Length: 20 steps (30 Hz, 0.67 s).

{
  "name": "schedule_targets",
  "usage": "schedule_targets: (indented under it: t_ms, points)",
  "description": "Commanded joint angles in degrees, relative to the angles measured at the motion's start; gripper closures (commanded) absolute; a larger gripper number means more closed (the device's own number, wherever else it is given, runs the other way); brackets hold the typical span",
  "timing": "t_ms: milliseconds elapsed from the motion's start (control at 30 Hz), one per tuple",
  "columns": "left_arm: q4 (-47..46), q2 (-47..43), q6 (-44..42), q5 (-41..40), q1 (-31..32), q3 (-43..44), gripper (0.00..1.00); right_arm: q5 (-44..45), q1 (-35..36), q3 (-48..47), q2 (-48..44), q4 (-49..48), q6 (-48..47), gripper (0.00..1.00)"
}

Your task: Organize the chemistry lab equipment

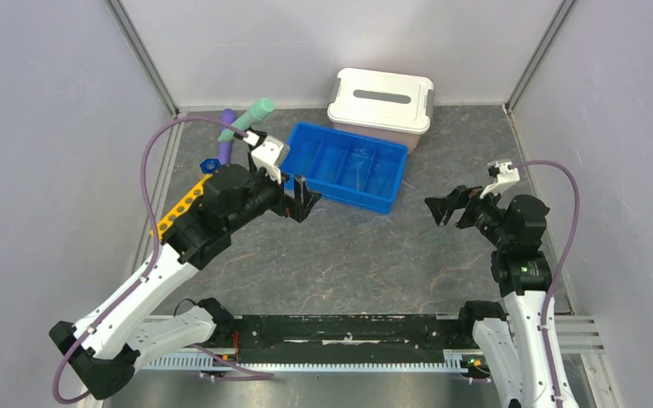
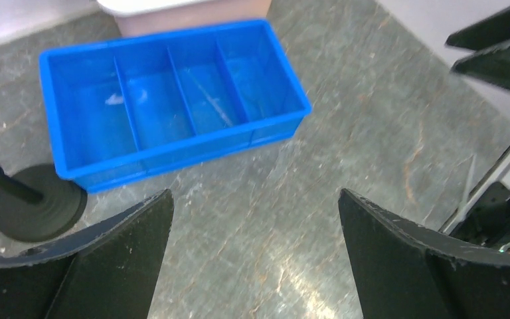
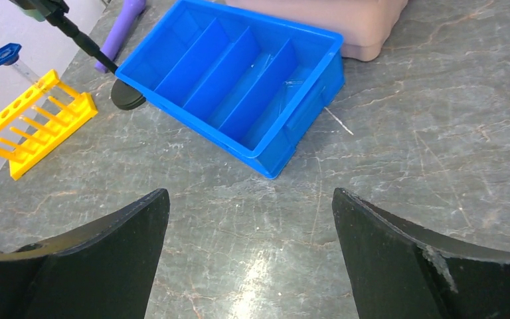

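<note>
We start with the left gripper (image 1: 305,201). Its two black fingers (image 2: 113,259) are spread wide apart, and nothing is between them. It hangs over the grey table (image 1: 349,263), just in front of the near left corner of the blue divided tray (image 1: 344,197). Its own camera looks right at the tray, which has four slots side by side. A thin clear rod (image 2: 209,100) lies slanted in the third slot from the left.

The right gripper (image 1: 438,211) has its fingers (image 3: 412,266) spread wide too, and it holds nothing. It hangs over the table to the right of the tray, apart from it, and points toward it.

Now the lab things. The black clamp stand (image 2: 36,203) has its round foot on the table, just beside the tray's left end. High on the stand sits the mint-green tube (image 1: 257,112), tilted. The purple tube (image 3: 123,23) lies on the table behind the stand, near the back wall. The yellow tube rack (image 3: 33,123) stands at the left side of the table, apart from the tray. In the top view the left arm hides part of it. At the rack's far end stands a clear tube with a small blue piece (image 3: 5,53) on top.

Just behind the tray sits the pink bin (image 1: 366,127) with its white lid (image 1: 383,95) on.
</note>
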<state>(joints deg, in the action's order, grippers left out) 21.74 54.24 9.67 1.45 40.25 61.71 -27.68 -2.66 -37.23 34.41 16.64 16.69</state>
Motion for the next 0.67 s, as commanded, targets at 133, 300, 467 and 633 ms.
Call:
schedule_targets:
  t_ms: [133, 300, 467, 633]
  points:
    - [-9.7, -5.6, -3.5, -3.8, -0.1, -8.3, 0.00, -1.6, 0.3, 0.8, 0.6, -3.4, 2.5, 0.02]
    - [-10.7, -6.0, -3.4, -3.9, -0.1, -8.7, 0.00, -1.3, 0.4, -0.7, 2.0, -2.9, 1.4, 0.02]
    - [-10.3, -6.2, -3.4, -3.8, -0.1, -8.9, 0.00, -1.1, 0.5, -1.1, 2.6, -2.8, 1.3, 0.02]
    - [-10.4, -6.4, -3.4, -4.0, -0.1, -8.9, 0.00, -1.3, 0.5, -1.2, 3.0, -2.8, 1.4, 0.02]
